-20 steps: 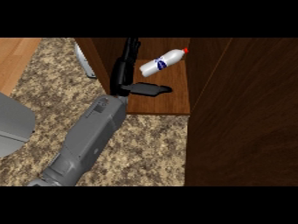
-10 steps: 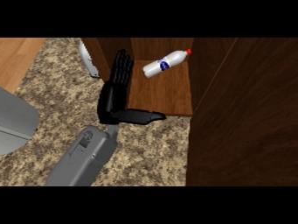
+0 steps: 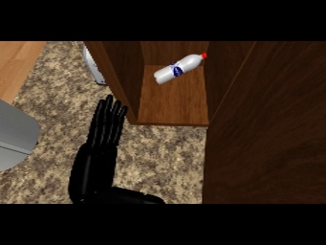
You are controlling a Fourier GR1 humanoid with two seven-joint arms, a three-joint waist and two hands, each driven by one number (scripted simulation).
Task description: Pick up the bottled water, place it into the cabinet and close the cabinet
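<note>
Lying on its side at upper centre, the bottled water [image 3: 180, 69] rests inside the cabinet [image 3: 172, 103]; my left hand [image 3: 98, 153] hovers over the bench [image 3: 165, 153], fingers [image 3: 109, 117] straight, together.

bottled water [image 3: 180, 69] — inside cabinet [image 3: 172, 103]

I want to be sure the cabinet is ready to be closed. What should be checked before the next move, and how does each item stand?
1. Bottled water inside the cabinet: ok, it lies on its side on the shelf, red cap toward the right.
2. Bottle free of any hand: ok, nothing touches it.
3. Hand out of the cabinet: ok, it is over the granite counter, in front of the left wall, fingers straight.
4. Which hand this is: cannot tell; only one shows, at the view's left.
5. Cabinet closed: not ok, the shelf is exposed.
6. Door position: cannot tell; the big wooden panel on the right may be it.
</note>
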